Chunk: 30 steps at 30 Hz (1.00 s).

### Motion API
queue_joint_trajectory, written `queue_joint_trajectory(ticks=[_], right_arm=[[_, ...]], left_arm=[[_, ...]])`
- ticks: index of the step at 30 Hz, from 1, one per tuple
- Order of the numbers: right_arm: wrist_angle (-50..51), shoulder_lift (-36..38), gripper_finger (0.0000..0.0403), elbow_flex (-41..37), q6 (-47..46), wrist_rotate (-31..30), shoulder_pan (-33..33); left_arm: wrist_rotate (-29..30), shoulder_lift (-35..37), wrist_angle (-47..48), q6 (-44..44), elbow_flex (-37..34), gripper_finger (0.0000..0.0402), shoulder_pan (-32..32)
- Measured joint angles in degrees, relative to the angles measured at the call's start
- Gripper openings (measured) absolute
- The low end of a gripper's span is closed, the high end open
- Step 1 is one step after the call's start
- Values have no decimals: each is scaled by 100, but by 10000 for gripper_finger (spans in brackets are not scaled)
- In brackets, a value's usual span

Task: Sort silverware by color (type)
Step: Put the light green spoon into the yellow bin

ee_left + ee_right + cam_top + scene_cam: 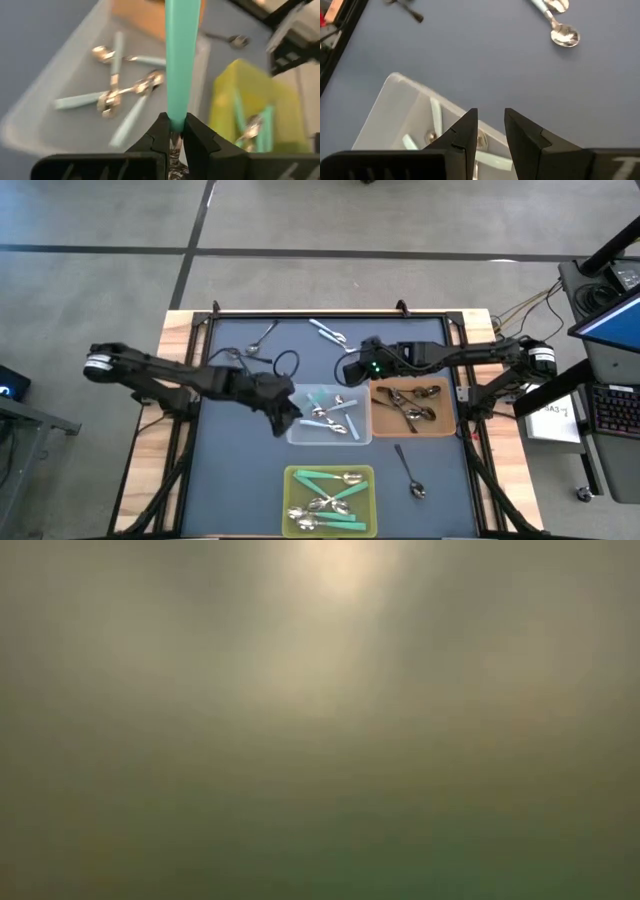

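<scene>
My left gripper (287,418) hangs over the left edge of the clear bin (300,435), shut on a teal-handled spoon (182,60). Inside that bin lie several light-blue-handled spoons (116,92). The yellow-green bin (296,480) at the near edge holds teal spoons (335,500). Dark-handled spoons (410,408) lie in the brown bin (440,425). My right gripper (490,131) stands open above the clear bin's far corner (395,80), with nothing between its fingers. The low view shows only blur. My left gripper pinches the spoon between its two fingers where the teal handle meets the metal neck (175,134). The fingers slant down from the table's left. The handle sticks straight out ahead of the fingertips, along their line. The spoon is lifted clear above the clear bin.
Loose spoons lie on the dark blue mat: two dark-handled ones (263,338) at the far left, two light-blue ones (328,332) at the far middle, and a dark one (410,470) at the near right. A black cable loop (285,362) on my left arm hangs above the mat near the middle.
</scene>
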State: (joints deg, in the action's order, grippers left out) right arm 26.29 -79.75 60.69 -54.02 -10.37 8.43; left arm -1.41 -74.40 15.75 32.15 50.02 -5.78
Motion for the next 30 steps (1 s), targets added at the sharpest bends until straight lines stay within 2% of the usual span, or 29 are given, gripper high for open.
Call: queue_joint_trajectory(ticks=[5, 9, 14, 18, 25, 28, 30], right_arm=[[38, 0, 89, 0, 104, 131, -197], [45, -1, 89, 0, 107, 467, -389], [44, -4, 89, -6, 107, 486, -762], [44, -5, 89, -7, 106, 485, -1025], [64, -7, 89, -9, 58, 486, -1330], [85, -7, 89, -9, 57, 485, -1384], [95, -7, 89, -9, 55, 483, -1408]], left_arm=[[72, -288, -1214, 749, 23, 15, -715], [101, -665, -2142, 890, 213, 16, -1335], [558, -1418, -2108, 1134, 838, 16, -1960], [595, -2071, -1664, 1218, 1521, 17, -2229], [209, -2970, 1004, 929, 3280, 25, -2282], [220, -3253, 1688, 744, 3912, 38, -2332], [220, -3384, 1802, 679, 4171, 47, -2350]])
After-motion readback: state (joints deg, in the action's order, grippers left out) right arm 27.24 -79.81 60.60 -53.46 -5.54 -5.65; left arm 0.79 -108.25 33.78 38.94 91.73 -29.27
